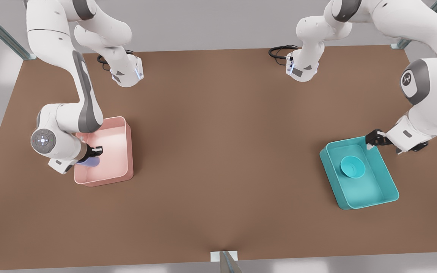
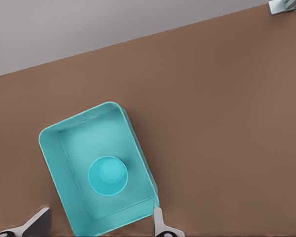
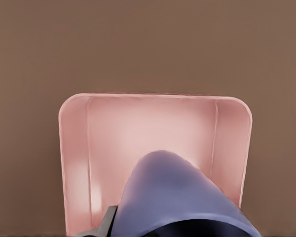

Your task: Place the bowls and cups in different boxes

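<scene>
Over the pink box (image 1: pixel 121 149), the right gripper (image 1: pixel 96 151) has its jaws clamped on the lavender cup (image 3: pixel 180 197). The left gripper (image 1: pixel 374 138) hangs with jaws wide apart above the teal box (image 2: pixel 64 163), where the teal bowl (image 2: pixel 107 175) sits.

The bench (image 1: pixel 222 151) lies bare between the pink box (image 1: pixel 127 151) and teal box (image 1: pixel 389 182). Each box has an arm over its outer edge.

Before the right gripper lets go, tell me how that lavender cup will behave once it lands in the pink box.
The lavender cup, held by the right gripper over the pink box, looks rigid and light. It is tilted, so it may topple. Its round wall suggests rolling, though the box walls should contain it.
</scene>
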Robot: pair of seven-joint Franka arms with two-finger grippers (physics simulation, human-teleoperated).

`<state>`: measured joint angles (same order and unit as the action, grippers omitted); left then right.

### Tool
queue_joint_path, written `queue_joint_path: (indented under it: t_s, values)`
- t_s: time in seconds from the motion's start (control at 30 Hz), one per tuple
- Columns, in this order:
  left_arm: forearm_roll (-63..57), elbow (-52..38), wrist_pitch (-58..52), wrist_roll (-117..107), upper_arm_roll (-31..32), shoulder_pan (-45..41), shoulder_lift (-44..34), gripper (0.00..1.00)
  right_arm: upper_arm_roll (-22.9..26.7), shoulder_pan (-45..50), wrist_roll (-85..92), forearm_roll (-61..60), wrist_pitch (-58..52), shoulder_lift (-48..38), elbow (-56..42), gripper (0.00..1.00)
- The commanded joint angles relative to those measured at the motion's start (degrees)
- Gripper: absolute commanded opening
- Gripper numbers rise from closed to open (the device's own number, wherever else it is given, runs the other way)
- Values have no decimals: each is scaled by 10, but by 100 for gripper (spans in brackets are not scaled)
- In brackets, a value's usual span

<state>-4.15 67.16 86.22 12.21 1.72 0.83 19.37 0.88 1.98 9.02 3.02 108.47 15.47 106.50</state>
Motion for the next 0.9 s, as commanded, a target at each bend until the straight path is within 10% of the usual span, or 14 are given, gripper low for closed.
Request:
queue_joint_path:
  t_s: [0.0,0.3,0.37,0.87]
  values:
    - [-6,-3,-167,-127,0,2,-4,100,0,0,157,3,38,18,19,21]
    - [-8,-3,-178,-127,0,3,-6,100,0,-15,158,3,174,104,13,21]
    - [-8,-3,-181,-127,-1,3,-6,100,-1,-15,159,3,173,105,13,100]
    - [-8,-3,-182,-127,-1,4,-6,100,-10,-8,160,-11,16,-32,-7,100]
